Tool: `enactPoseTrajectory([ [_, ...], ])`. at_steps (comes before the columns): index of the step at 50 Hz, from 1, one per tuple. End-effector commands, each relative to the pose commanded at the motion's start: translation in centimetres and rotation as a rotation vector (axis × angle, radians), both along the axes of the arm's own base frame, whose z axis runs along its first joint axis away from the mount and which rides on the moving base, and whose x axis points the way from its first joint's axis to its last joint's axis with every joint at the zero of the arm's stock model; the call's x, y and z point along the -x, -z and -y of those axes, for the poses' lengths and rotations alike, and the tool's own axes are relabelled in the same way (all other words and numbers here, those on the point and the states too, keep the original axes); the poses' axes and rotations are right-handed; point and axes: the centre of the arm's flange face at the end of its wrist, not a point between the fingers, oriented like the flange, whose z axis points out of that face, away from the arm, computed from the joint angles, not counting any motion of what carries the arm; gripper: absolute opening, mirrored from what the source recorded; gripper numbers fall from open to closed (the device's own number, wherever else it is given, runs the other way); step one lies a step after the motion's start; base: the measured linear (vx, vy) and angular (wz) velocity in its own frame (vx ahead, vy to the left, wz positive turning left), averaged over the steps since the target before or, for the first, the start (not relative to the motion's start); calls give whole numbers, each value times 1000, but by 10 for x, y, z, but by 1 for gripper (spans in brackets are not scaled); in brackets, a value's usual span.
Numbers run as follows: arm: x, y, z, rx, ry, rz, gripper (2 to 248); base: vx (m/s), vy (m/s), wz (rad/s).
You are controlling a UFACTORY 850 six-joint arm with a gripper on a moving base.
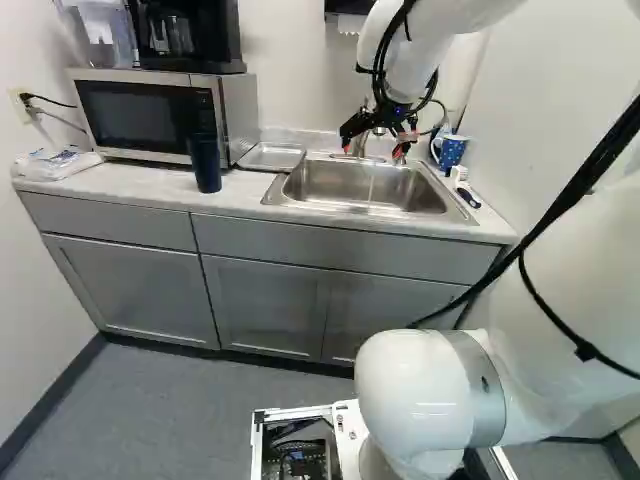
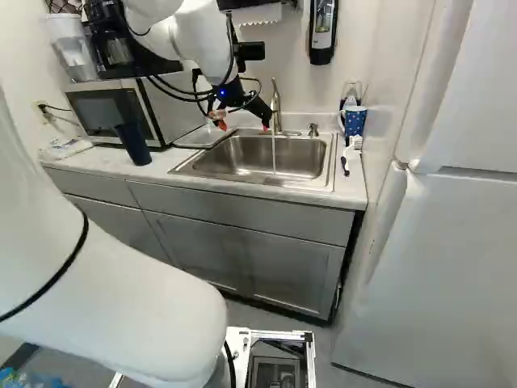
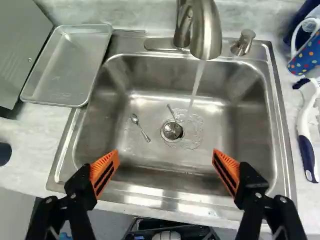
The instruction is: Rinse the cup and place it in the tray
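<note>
If I read the task right, my target is the dark blue cup (image 1: 205, 165), upright on the surface (image 1: 140, 181) well left of my open, empty hand (image 3: 166, 153), so I'd swing left; the tray (image 3: 70, 65) lies beside the sink (image 3: 245, 130), where water (image 3: 197, 80) runs.

Tray (image 3: 67, 70) left of sink (image 3: 250, 120), mug (image 2: 354, 121) right; tumbler (image 1: 206, 165) before microwave (image 1: 135, 115).

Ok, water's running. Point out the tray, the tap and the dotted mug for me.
Tray (image 3: 67, 67): wrist view, on its bare flat bottom.
Tap (image 3: 206, 32): wrist view, on the spout, above where the water comes out.
Dotted mug (image 2: 355, 122): right base view, on its body.
</note>
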Motion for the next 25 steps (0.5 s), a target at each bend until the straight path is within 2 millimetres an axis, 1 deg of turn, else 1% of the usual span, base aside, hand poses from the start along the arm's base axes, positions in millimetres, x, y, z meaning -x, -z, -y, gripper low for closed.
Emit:
enactPoseTrajectory([
  [3,2,0,2,0,6,1,247,0,0,0],
  [25,2,0,2,0,6,1,247,0,0,0],
])
